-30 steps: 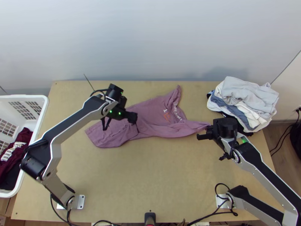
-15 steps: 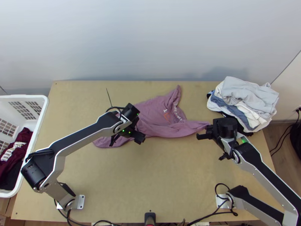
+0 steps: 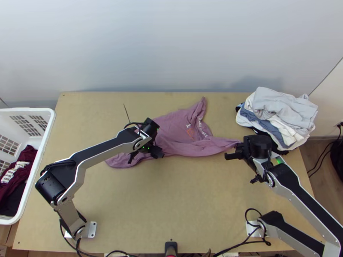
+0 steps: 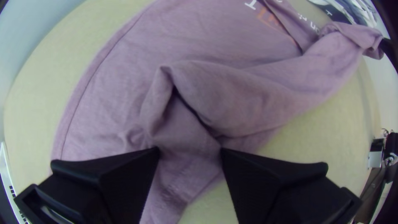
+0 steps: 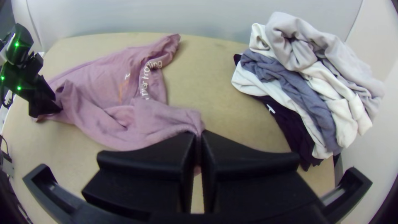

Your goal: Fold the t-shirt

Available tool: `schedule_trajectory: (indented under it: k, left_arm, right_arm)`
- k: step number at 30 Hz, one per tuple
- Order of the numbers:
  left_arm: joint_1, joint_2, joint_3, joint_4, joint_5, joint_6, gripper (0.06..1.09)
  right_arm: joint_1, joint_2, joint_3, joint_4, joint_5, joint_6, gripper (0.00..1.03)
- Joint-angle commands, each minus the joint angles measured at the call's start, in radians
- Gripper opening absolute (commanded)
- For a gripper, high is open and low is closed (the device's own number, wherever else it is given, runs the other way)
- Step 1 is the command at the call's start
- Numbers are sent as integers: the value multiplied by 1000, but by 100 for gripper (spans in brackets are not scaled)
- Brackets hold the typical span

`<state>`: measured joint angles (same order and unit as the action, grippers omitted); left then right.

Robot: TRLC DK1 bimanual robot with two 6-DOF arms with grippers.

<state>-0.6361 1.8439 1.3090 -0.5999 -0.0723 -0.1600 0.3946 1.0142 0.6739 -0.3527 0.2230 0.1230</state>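
Light wooden worktop [image 3: 171, 201] against a pale wall [image 3: 171, 43]. Across its middle, mauve t-shirt [image 3: 173, 122], partly spread, near side bunched into ridges. Clamped on its right end: right end effector [image 3: 233, 151]. At its left part: left end effector [image 3: 159, 153], fingertips apart, perhaps just clear of the cloth. Farther right, heap of clothes [image 3: 278, 107]; far left, white basket [image 3: 25, 110] with dark red garment [image 3: 28, 156].

Plain pale wall [image 3: 163, 43] behind 1 light wooden table [image 3: 184, 205], brown wood floor [image 3: 318, 165] at right
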Motion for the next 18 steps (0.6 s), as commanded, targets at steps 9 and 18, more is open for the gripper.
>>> schedule_trajectory:
  k: [9, 18]
  left_arm:
    - [27, -45, -25, 81, -27, 31, 10]
    - [165, -219, 122, -167, -11, -9, 10]
  right_arm:
    - [-5, -3, 0, -2, 1, 0, 3]
    - [-26, -9, 127, -17, 1, 6, 3]
